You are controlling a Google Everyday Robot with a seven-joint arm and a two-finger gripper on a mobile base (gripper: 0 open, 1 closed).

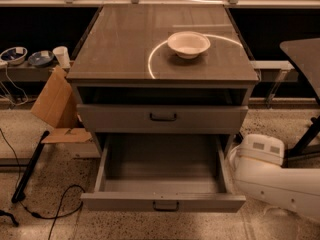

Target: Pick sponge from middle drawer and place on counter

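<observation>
The middle drawer [162,203] is pulled wide open. Its grey floor shows bare, and no sponge is visible in it; the strip just behind its front wall is hidden. The counter [125,49] is the glossy grey-brown top with a curved light reflection. My white arm [270,176] lies low at the right, beside the drawer's right wall and outside the drawer. My gripper is in view, its white head at the drawer's right wall.
A white bowl [188,44] sits on the counter's right half. The upper drawer [162,118] is shut. Brown cardboard [55,104] leans at the cabinet's left, with a black pole [30,166] and cable [55,209] on the floor. A dark side table [305,54] stands at right.
</observation>
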